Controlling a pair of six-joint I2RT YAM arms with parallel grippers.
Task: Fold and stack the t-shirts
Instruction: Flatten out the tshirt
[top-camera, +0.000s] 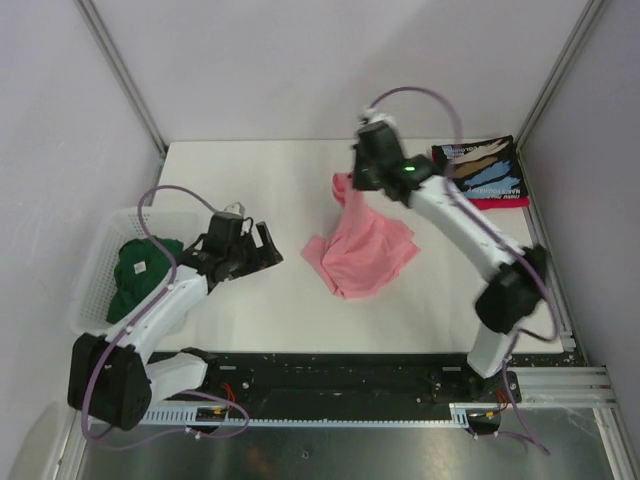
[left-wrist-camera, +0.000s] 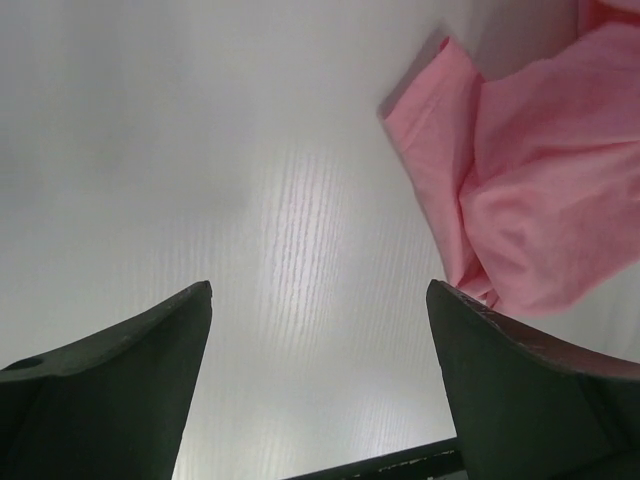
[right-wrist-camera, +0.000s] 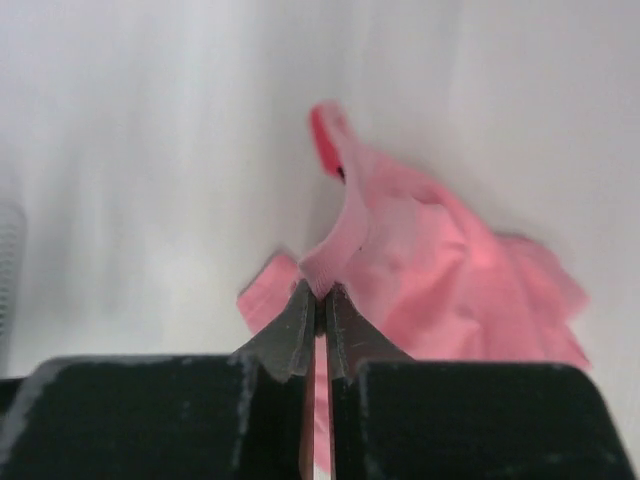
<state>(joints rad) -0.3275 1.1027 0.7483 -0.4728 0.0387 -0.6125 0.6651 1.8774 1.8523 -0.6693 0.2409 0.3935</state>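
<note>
Holding the pink t-shirt (top-camera: 365, 250) up by its far edge in the clamped right gripper (right-wrist-camera: 318, 292), likely to unfurl it, with the left gripper (left-wrist-camera: 318, 288) gaping empty to that shirt's left.

The pink t-shirt (top-camera: 358, 250) is soft matt cloth, creased and rumpled. Under it the counter (left-wrist-camera: 250, 200) is smooth, white, faintly sheened, with fine straight grain lines. Left of the pink t-shirt, the basket (top-camera: 90, 270) is white slatted plastic; the green t-shirt (top-camera: 140, 275) in it is dull cloth. The left gripper (left-wrist-camera: 320, 300) looks matt dark plastic
</note>
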